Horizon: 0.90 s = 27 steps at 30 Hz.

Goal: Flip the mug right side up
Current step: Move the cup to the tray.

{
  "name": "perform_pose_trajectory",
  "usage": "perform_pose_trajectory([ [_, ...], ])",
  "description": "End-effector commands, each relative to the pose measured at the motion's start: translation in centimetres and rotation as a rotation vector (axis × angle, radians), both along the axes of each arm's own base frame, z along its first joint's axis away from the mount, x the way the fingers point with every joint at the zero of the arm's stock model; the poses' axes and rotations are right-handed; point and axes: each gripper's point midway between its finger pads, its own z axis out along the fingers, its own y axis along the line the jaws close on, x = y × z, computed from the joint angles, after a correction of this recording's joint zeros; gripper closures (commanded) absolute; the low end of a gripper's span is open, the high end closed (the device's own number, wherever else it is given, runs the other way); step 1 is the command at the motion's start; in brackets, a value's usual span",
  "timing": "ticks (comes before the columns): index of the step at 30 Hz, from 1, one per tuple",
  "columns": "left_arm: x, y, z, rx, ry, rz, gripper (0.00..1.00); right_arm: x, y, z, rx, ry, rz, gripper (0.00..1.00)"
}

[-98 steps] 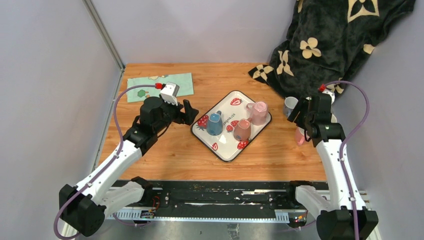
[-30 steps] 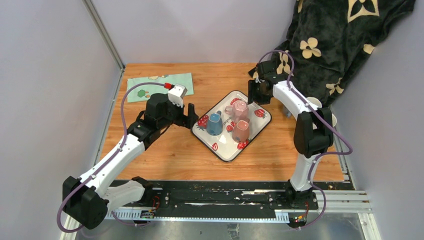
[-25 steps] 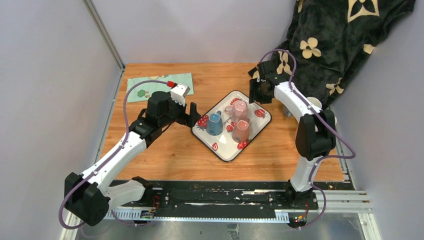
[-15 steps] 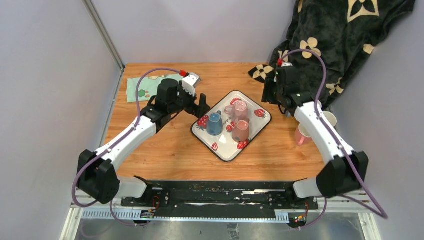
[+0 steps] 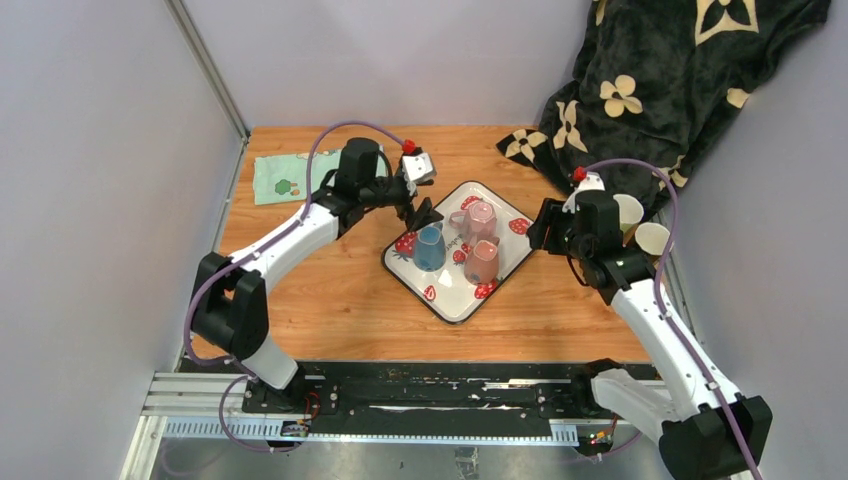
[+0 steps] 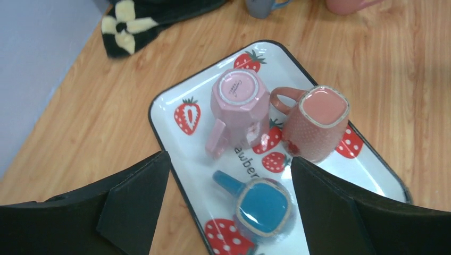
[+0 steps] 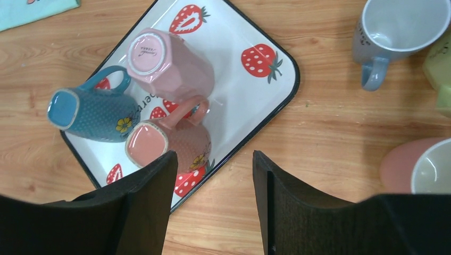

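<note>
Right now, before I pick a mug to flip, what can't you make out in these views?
Top view: grey mug hidden behind the right arm.
Right wrist view: green mug cut off by the right edge.
Both wrist views: base print on the faceted pink mug too small to read.

Mugs, seven in total: three inverted on the tray, namely the faceted pink mug point(image 7: 170, 64), the salmon mug point(image 7: 170, 146) and the blue mug point(image 7: 90, 111). The other four are off the tray, on the table point(image 5: 340, 300): the grey mug point(image 7: 399, 26), the yellow-green mug point(image 7: 444, 79), the pale pink mug point(image 7: 415, 170) and a cream-inside mug at the far right. Tray point(image 7: 239, 106): one; green mat point(image 5: 285, 180): one; dark flowered blanket point(image 5: 680, 90): one.
</note>
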Motion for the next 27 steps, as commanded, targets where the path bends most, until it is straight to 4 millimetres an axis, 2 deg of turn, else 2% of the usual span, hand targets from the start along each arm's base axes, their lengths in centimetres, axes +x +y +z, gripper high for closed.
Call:
perform_pose_trajectory([
  [1,0.7,-1.9,1.4,0.045,-0.217,-0.228,0.09,-0.8,1.3,0.4,0.042,-0.036,0.083,0.41],
  [9,2.4,-2.6,-2.1,0.233,-0.148,-0.369,0.15,-1.9,1.1,-0.1,0.015,-0.018,0.112,0.41],
  [27,5.5,-5.9,-6.4,0.324,0.009,-0.304,0.26,-2.5,0.9,-1.6,-0.007,0.038,0.120,0.41],
])
